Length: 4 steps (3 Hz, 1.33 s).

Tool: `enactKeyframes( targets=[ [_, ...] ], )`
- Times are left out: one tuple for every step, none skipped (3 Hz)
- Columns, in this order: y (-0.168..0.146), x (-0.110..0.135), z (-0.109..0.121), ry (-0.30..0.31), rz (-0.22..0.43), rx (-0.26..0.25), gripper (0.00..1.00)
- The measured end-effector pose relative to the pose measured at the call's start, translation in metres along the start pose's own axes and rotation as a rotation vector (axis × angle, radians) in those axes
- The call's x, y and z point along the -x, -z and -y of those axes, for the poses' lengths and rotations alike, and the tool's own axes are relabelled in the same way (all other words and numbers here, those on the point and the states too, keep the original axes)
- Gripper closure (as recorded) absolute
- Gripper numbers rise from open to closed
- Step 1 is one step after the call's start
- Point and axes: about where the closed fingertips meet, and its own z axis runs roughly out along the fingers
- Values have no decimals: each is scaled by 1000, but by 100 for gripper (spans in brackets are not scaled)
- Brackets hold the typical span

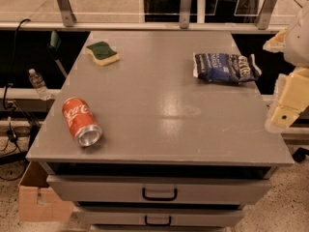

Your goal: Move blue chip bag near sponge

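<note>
The blue chip bag [225, 67] lies flat near the right edge of the grey table top [159, 105], dark navy foil with white lettering. The sponge [102, 52], green top over a yellow base, sits at the far left of the table. My gripper [286, 111] is at the right edge of the view, off the table's right side, in front of and to the right of the bag. It is pale cream and touches nothing.
A red soda can [81, 122] lies on its side at the front left of the table. Drawers with handles [159, 194] are below the top. A cardboard box [38, 199] and a plastic bottle [37, 83] are to the left.
</note>
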Motion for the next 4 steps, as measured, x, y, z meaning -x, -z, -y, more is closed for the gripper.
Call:
enactKeyframes(
  targets=[
    [0,0,0,0,0,0,0],
    [-17,0,25,0,55,-6,0],
    [-43,1,70,-24,135,-32,0],
    [-78,-1,117,-63,195,-71,0]
  ],
)
